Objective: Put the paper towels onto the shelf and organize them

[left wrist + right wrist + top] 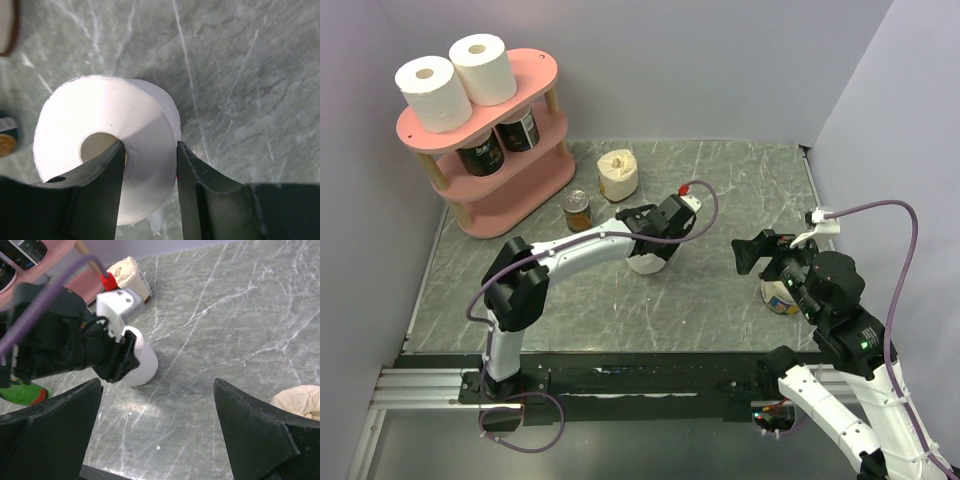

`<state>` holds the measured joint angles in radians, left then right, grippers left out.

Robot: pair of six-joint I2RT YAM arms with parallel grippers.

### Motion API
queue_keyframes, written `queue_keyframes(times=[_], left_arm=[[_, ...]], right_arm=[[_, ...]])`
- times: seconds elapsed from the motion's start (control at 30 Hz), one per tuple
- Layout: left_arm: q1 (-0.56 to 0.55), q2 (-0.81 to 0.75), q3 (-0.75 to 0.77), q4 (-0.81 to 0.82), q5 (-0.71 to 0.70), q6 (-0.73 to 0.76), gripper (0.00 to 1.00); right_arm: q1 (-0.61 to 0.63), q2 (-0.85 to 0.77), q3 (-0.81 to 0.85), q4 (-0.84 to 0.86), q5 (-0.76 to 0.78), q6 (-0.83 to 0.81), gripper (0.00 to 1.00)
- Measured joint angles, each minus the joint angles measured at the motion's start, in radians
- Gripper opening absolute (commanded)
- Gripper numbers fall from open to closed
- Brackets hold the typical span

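A white paper towel roll [645, 264] is held just above the grey table near its middle. My left gripper [655, 248] is shut on its wall, with one finger in the hollow core and the other outside, as the left wrist view shows [150, 146]. The roll [100, 120] has just been lifted off the table. Two white rolls [440, 92] [484, 68] sit on the top board of the pink shelf [535, 72] at the far left. My right gripper [748, 252] is open and empty, hovering over the table to the right of the held roll [142, 357].
A cream roll [618, 175] stands on the table behind the held roll. A can [577, 210] stands near the shelf's foot. Dark cans [480, 155] sit on the shelf's middle board. Another cream roll [778, 295] lies under my right arm.
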<state>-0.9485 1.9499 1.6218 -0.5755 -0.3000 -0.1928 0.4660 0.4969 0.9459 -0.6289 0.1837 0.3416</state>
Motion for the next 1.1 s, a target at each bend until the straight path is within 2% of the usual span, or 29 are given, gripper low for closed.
queue_keyframes(times=[0.17, 0.4, 0.57, 0.77, 1.1], left_arm=[[0.002, -0.047, 0.122, -0.095, -0.04, 0.04, 0.4], [0.014, -0.077, 0.424, -0.173, -0.143, 0.143, 0.38], [0.075, -0.077, 0.58, -0.18, -0.229, 0.254, 0.36], [0.191, -0.077, 0.628, -0.092, -0.307, 0.392, 0.37], [0.378, -0.077, 0.628, 0.113, -0.335, 0.592, 0.36]], right_arm=[[0.0, 0.0, 0.01, -0.001, 0.0, -0.002, 0.99], [0.0, 0.0, 0.025, -0.001, 0.004, -0.003, 1.0], [0.0, -0.002, 0.037, -0.004, 0.002, -0.002, 1.0], [0.0, -0.003, 0.037, -0.006, -0.032, 0.005, 1.0], [0.0, 0.025, 0.06, -0.028, -0.125, 0.033, 1.0]])
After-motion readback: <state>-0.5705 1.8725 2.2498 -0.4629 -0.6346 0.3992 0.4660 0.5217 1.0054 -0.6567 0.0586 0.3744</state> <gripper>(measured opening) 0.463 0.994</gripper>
